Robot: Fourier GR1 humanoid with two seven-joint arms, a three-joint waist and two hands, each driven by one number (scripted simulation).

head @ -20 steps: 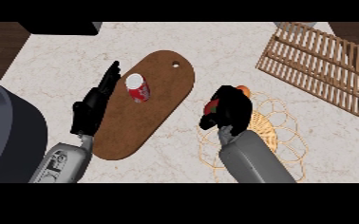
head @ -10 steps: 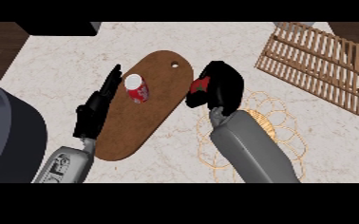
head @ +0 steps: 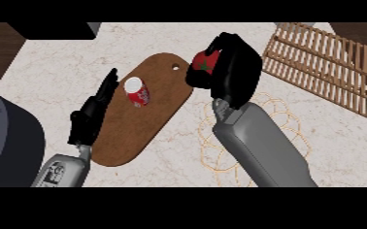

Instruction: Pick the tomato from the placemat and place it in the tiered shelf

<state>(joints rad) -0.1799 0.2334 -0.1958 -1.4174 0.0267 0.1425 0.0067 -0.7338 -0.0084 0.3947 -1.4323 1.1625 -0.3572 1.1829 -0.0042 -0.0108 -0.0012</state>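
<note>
Colours as observed:

- The tomato (head: 205, 62) is showing red, with a dark green patch at the stem.
- The right hand (head: 235, 73) and left hand (head: 91, 114) are both presenting plain black.
- The right forearm (head: 261, 150) is showing flat grey. The left forearm (head: 61, 172) is showing the same grey with small dark marks.
- The placemat (head: 276, 104) is appearing as thin tan lines in a looping, scalloped pattern.
- The counter (head: 57, 73) is showing cream with faint beige marbling.
- The board (head: 150, 126) is presenting uniform mid-brown.
- The can (head: 137, 92) is showing a red body with white markings and a white top.
- The tiered shelf (head: 315, 63) is displaying light tan slats in parallel stripes, with pale gaps between them.
</note>
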